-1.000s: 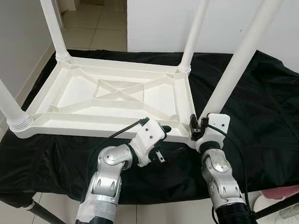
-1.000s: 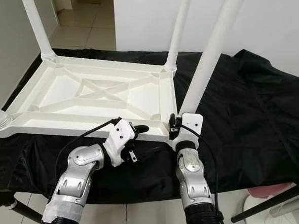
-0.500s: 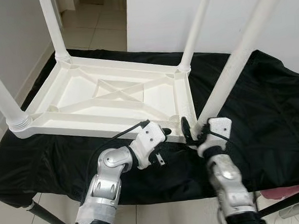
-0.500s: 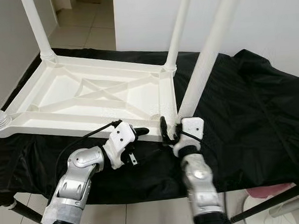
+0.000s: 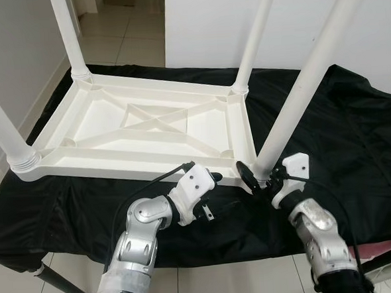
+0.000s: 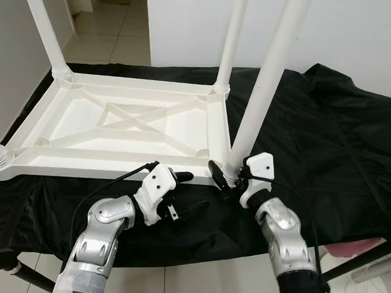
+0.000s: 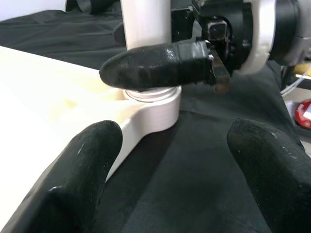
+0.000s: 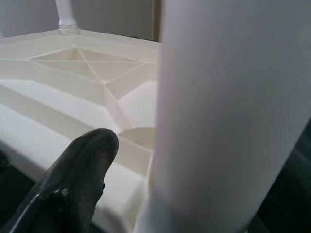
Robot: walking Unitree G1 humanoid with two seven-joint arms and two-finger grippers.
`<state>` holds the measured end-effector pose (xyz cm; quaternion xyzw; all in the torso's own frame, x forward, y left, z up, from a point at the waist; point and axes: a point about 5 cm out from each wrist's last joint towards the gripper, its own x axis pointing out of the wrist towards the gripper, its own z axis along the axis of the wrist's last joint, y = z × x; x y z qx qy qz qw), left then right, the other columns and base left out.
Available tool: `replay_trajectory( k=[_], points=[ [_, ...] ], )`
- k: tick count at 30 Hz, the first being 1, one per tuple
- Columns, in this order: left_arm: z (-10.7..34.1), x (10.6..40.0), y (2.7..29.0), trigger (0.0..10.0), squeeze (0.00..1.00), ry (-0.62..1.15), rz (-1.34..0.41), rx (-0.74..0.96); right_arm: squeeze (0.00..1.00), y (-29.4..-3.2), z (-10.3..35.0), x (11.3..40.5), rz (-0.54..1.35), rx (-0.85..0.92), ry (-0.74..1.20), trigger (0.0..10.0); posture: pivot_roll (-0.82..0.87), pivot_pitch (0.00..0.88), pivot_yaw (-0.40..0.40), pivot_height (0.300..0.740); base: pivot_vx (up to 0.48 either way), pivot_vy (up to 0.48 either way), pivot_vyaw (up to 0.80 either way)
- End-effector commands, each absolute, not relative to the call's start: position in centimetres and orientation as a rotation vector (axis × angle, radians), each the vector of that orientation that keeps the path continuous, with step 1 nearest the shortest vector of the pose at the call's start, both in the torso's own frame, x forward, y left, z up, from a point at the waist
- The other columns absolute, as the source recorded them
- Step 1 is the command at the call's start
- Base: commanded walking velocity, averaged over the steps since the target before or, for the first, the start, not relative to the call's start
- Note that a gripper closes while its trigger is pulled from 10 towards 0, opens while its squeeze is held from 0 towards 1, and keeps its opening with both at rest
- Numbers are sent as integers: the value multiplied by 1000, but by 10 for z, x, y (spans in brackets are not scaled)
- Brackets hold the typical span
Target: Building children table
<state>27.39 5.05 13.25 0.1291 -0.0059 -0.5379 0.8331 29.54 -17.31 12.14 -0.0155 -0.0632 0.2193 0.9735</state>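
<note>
As the white children table point(image 5: 148, 126) lies inverted on the black-draped counter point(image 5: 355, 143):
Right claw point(image 6: 225, 176): fingers apart around the near-right leg point(image 5: 293, 110) base.
Left claw point(image 5: 214, 178): fingers apart, beside the near rim.
Far side: open cloth right of the table.

Head eyes look down on upturned table point(image 5: 141, 123), wrist views close — apparently sharing its near-right leg point(image 6: 270, 69)

Readable text: none
Upturned white table point(image 5: 141, 126): no label or brand to read
Black cloth point(image 5: 354, 137): plain, unmarked
</note>
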Motion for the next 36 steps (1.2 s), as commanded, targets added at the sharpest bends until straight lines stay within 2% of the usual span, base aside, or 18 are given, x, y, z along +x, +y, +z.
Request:
replay_trajectory(
  k=[1, 3, 4, 5, 6, 7, 8, 19, 20, 22, 23, 28, 31, 36],
  points=[
    [137, 282, 50, 10000, 0, -49, -949, 262, 0, -175, 118, 295, 449, -28, -114, 10000, 16, 0, -90, 740, 0, 0, 0],
    [138, 281, 49, 10000, 0, -52, -951, 261, 0, -174, 116, 303, 496, -63, -96, 10000, 18, 0, -91, 740, 0, 0, 0],
    [138, 282, 48, 10000, 0, -53, -951, 261, 0, -174, 115, 306, 512, -69, -87, 7725, 20, 0, -92, 740, 0, 0, 0],
    [138, 282, 48, 10000, 0, -53, -951, 261, 0, -174, 115, 306, 512, -69, -87, 7725, 20, 0, -92, 740, 0, 0, 0],
    [139, 282, 48, 10000, 0, -56, -950, 261, 0, -173, 114, 308, 528, -88, -78, 1686, 23, 0, -94, 740, 0, 0, 0],
    [139, 282, 48, 10000, 0, -56, -950, 261, 0, -173, 114, 308, 528, -88, -78, 1686, 23, 0, -94, 740, 0, 0, 0],
    [139, 282, 47, 10000, 0, -57, -949, 261, 0, -172, 112, 310, 538, -99, -74, 0, 23, 0, -94, 740, 0, 0, 0],
    [140, 283, 48, 10000, 0, -60, -933, 254, 0, -177, 104, 309, 558, -81, -39, 0, 24, 0, -101, 740, 0, 0, 0],
    [140, 282, 47, 10000, 0, -60, -933, 252, 0, -177, 104, 309, 560, -76, -34, 4078, 22, 0, -101, 740, 0, 0, 0],
    [140, 282, 46, 10000, 0, -61, -934, 250, 0, -177, 103, 308, 561, -74, -32, 4078, 19, 0, -99, 740, 0, 0, 0],
    [140, 282, 46, 10000, 0, -60, -935, 248, 0, -176, 104, 309, 554, -66, -38, 10000, 19, 0, -99, 740, 0, 0, 0],
    [140, 282, 44, 10000, 0, -61, -941, 247, 0, -178, 103, 310, 500, -89, -27, 10000, 12, 0, -98, 740, 0, 0, 0],
    [139, 283, 43, 10000, 0, -57, -941, 249, 0, -175, 102, 303, 386, -51, -17, 10000, 2, 0, -96, 740, 0, 0, 0],
    [139, 283, 43, 10000, 0, -55, -945, 241, 0, -170, 104, 299, 302, -15, -20, 10000, -3, 0, -93, 740, 0, 0, 0]
  ],
)
